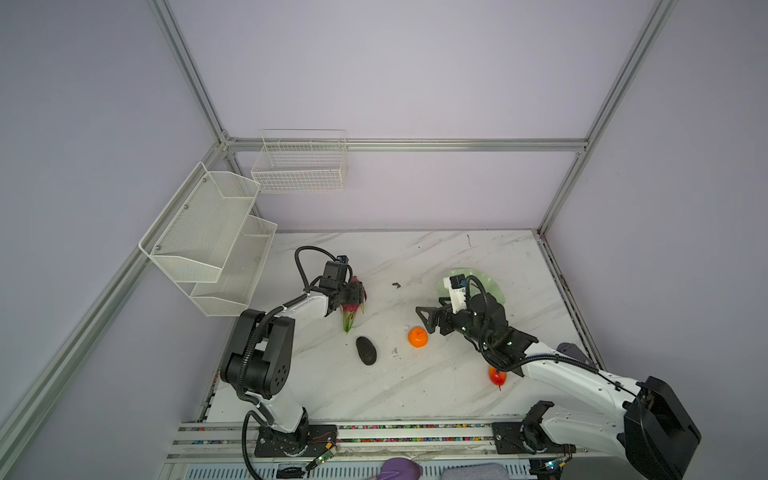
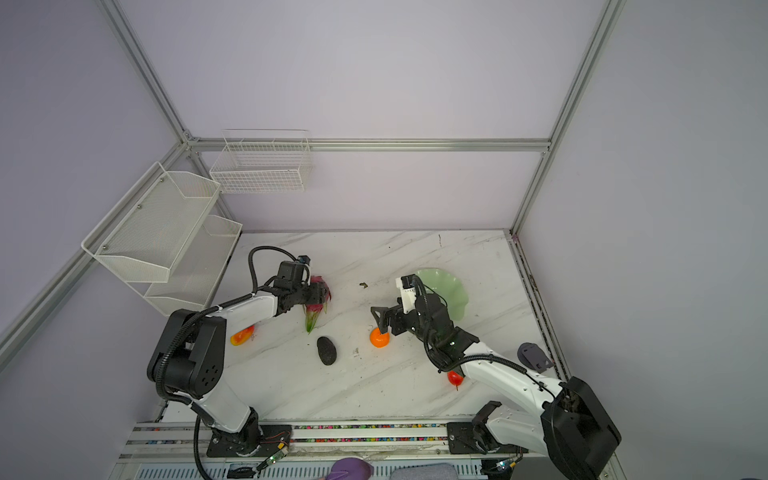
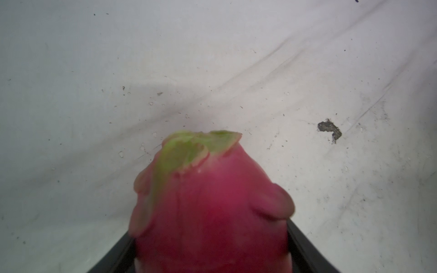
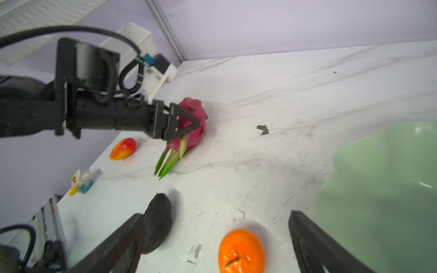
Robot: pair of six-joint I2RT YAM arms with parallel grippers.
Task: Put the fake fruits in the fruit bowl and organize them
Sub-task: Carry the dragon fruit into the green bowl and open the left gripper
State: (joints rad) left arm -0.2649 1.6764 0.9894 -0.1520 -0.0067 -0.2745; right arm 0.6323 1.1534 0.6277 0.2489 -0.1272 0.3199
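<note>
Left end effector [image 1: 354, 296] is partly closed on the dragon fruit [image 3: 212, 208]: left wrist view shows a black finger tight vs. each side of the magenta body, w/ the blunt green-capped end poking out past the fingertips. The fruit lies across the jaws, and its long green tips trail off to one side and rest on the marble bench [image 1: 415, 395]. Right end effector [image 1: 423, 320] is wide open w/ nothing in it, fingers well apart. The tangerine [image 1: 417, 337] sits on the bench in line w/ the gap btwn those fingers; no finger touches it. The avocado [image 1: 366, 350] lies on the bench btwn the two end effectors, nearer the left one, just beside one of the right one's fingers in the right wrist view. The mint-green fruit bowl [image 2: 453, 291] is just behind the right end effector, partly hidden by its wrist. One mango [image 2: 242, 336] lies beside the left forearm, well to the left of the left end effector. The other mango [image 1: 497, 376] peeks out under the right forearm, well to the right of that end effector. All five fruits are outside the bowl. A small toy figurine [image 4: 81, 180] stands near the first mango, at the bench edge.
</note>
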